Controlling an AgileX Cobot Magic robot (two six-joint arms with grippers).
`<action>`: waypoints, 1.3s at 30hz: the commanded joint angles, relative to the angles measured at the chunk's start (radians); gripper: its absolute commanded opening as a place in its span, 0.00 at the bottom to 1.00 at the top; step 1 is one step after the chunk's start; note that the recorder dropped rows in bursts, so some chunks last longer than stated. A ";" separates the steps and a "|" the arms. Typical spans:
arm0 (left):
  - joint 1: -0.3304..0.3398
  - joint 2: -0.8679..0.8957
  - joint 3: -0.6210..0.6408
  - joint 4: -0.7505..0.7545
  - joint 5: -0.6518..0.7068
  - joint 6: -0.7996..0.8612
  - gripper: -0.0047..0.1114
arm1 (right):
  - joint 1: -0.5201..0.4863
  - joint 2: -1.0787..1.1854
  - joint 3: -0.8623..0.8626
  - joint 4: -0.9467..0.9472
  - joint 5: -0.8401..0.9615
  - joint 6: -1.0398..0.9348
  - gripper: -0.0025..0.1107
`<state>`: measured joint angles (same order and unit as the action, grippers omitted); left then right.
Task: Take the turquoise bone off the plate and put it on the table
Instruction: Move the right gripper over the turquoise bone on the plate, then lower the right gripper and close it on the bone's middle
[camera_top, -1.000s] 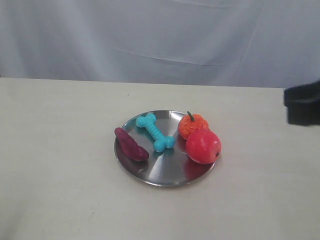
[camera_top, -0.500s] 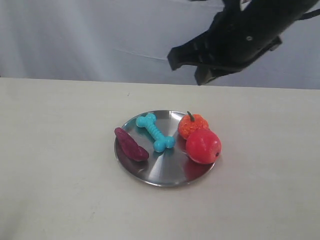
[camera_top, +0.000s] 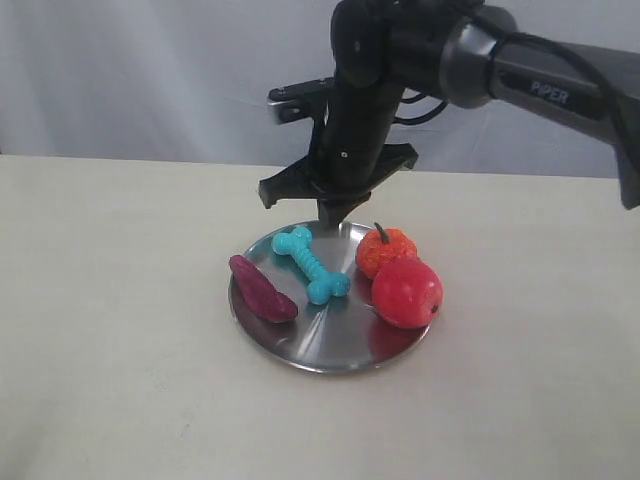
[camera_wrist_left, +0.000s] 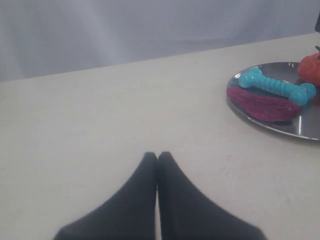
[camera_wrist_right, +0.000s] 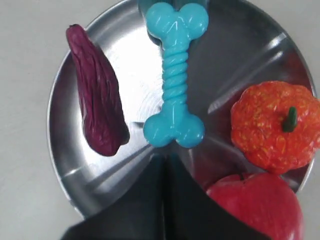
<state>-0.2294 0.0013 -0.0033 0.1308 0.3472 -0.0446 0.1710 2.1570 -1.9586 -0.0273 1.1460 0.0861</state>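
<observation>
Approach: right gripper (camera_top: 333, 212) hangs over the plate (camera_top: 330, 350), fingers pressed together.
Turquoise bone (camera_top: 311, 264) lies on the plate, midway between the side edges of the table (camera_top: 110, 320), flanked by purple root (camera_top: 262, 288) and red apple (camera_top: 406, 292); a descent from above probably clears both.

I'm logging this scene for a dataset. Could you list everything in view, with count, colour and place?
turquoise bone: one, turquoise, lying on the plate between the purple vegetable and the pumpkin
plate: one, shiny silver, mid-table
purple vegetable: one, dark purple, on the plate's edge beside the bone
pumpkin: one, orange with a green stem, on the plate, against the apple
apple: one, red, on the plate's rim
table: one, cream, under everything
backdrop cloth: one, pale grey-white, behind the table
right gripper: one, black, above the plate by one end of the bone, jaws together
left gripper: one, black, over the table apart from the plate, jaws together
</observation>
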 joint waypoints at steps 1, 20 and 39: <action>-0.002 -0.001 0.003 0.001 -0.001 0.000 0.04 | -0.001 0.064 -0.059 -0.026 0.010 -0.006 0.02; -0.002 -0.001 0.003 0.001 -0.001 0.000 0.04 | -0.001 0.111 -0.064 -0.026 -0.068 -0.074 0.56; -0.002 -0.001 0.003 0.001 -0.001 0.000 0.04 | -0.001 0.185 -0.064 -0.026 -0.217 -0.129 0.50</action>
<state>-0.2294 0.0013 -0.0033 0.1308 0.3472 -0.0446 0.1710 2.3230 -2.0157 -0.0447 0.9626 -0.0300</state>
